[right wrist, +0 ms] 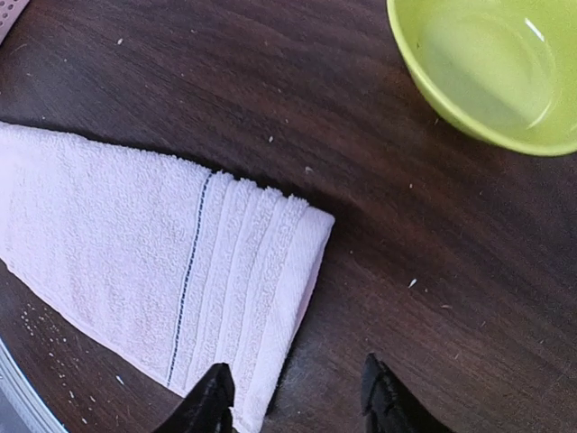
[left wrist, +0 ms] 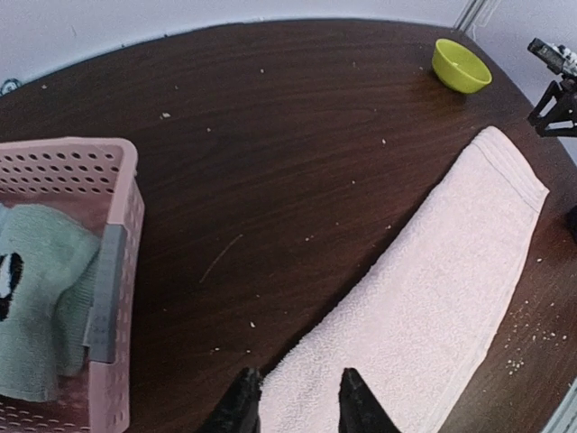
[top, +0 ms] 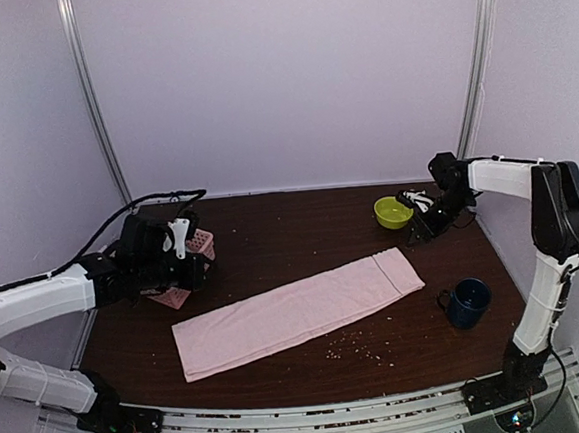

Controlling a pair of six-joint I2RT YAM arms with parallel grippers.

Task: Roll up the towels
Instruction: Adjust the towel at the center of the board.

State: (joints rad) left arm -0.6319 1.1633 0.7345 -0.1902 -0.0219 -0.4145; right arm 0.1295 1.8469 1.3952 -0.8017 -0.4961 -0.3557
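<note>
The pale pink towel (top: pixel 297 311) lies flat as one long strip, running diagonally from the front left to the back right of the table. In the left wrist view the pink towel (left wrist: pixel 433 298) spreads out far below my left gripper (left wrist: pixel 297 383), which is open and holds nothing. That left gripper (top: pixel 195 264) hovers beside the pink basket (top: pixel 200 246). The sage green towel (left wrist: pixel 45 289) lies crumpled inside the basket (left wrist: pixel 113 180). My right gripper (top: pixel 417 222) hangs open and empty over the towel's striped far end (right wrist: pixel 252 262), its tips (right wrist: pixel 296 374) straddling the corner.
A lime green bowl (top: pixel 392 211) sits at the back right, close to the right gripper, and fills the top right of the right wrist view (right wrist: pixel 491 72). A dark blue mug (top: pixel 468 301) stands at the right. Crumbs (top: pixel 355 344) are scattered in front of the towel.
</note>
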